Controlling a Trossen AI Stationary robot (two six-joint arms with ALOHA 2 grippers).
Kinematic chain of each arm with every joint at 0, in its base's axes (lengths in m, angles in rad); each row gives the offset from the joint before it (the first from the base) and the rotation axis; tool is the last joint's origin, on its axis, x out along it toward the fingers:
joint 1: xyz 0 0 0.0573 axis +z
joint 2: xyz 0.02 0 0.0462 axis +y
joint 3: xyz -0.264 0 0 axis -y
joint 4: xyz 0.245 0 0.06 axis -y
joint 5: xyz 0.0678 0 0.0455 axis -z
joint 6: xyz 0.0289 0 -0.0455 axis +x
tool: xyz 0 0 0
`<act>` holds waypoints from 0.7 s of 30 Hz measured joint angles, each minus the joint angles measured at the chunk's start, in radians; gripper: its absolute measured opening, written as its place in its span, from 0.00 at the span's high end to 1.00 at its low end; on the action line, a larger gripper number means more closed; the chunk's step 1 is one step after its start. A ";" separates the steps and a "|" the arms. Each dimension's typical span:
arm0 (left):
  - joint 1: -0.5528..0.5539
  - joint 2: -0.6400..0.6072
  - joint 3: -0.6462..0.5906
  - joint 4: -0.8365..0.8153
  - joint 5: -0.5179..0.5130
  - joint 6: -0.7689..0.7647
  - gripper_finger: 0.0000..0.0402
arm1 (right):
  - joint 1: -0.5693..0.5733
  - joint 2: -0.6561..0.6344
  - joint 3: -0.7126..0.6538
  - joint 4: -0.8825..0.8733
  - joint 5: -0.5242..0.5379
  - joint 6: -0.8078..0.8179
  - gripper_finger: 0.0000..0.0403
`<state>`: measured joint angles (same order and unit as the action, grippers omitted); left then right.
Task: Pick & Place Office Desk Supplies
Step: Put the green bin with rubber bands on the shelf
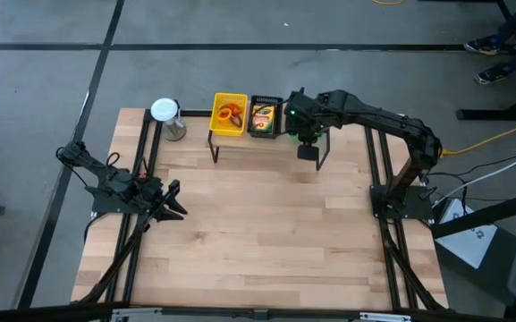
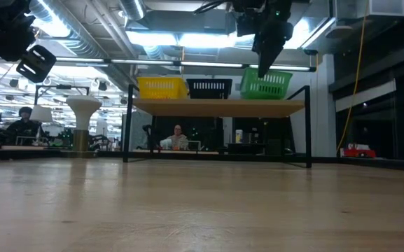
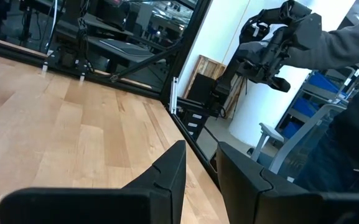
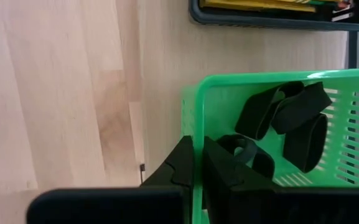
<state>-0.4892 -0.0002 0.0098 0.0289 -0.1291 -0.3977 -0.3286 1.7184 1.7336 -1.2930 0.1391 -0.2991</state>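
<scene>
The right claw point(image 1: 311, 150) hangs at the far end of the wooden surface point(image 1: 266, 233), just at the near rim of the green tray point(image 4: 279, 81), the last of three trays lined up on a raised wooden shelf point(image 2: 219, 106). In the right wrist view its two dark fingers point(image 4: 182, 165) stand close together with only a thin slit between them, pinching the green tray's near wall. Inside that tray, just beyond the fingertips, lie several small black clips point(image 4: 291, 118), bunched together and touching one another; the nearest clip sits right beside the claw, though contact cannot be confirmed. Next to the green tray, the black tray point(image 1: 264, 116) holds small yellow printed boxes point(image 1: 263, 114), and beside it the yellow tray point(image 1: 231, 114) holds thin orange and purple rings point(image 1: 232, 114). From table height, the right claw appears above and in front of the green tray, pointing down. Beyond the yellow tray, away from the green one, a grey cylinder with a white round top point(image 1: 166, 116) stands on the surface. The left claw point(image 1: 173, 200) waits well apart from the green tray, at the left edge of the surface, its fingers point(image 3: 167, 177) narrowly parted and empty. A seated person point(image 2: 177, 136) is visible in the room behind the shelf.
</scene>
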 joint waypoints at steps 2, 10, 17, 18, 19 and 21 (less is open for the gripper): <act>0.000 0.000 0.000 0.000 0.000 0.000 0.79 | -0.003 0.000 0.000 0.000 -0.001 0.000 0.97; 0.000 0.000 0.000 0.000 0.000 0.000 0.79 | -0.002 0.000 0.000 0.000 -0.001 0.002 0.91; 0.000 0.000 0.000 0.000 0.000 0.000 0.79 | -0.002 0.000 0.000 0.000 0.015 0.028 0.74; 0.000 0.000 0.000 0.000 0.000 0.000 0.79 | -0.002 0.000 0.000 0.000 0.018 0.029 0.72; 0.000 0.000 0.000 0.000 0.000 0.000 0.79 | -0.002 0.000 0.000 0.000 0.018 0.029 0.70; 0.000 0.000 0.000 0.000 0.000 0.000 0.79 | -0.002 0.000 0.000 0.000 0.017 0.034 0.67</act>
<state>-0.4892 0.0002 0.0097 0.0288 -0.1291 -0.3977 -0.3305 1.7184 1.7336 -1.2934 0.1559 -0.2654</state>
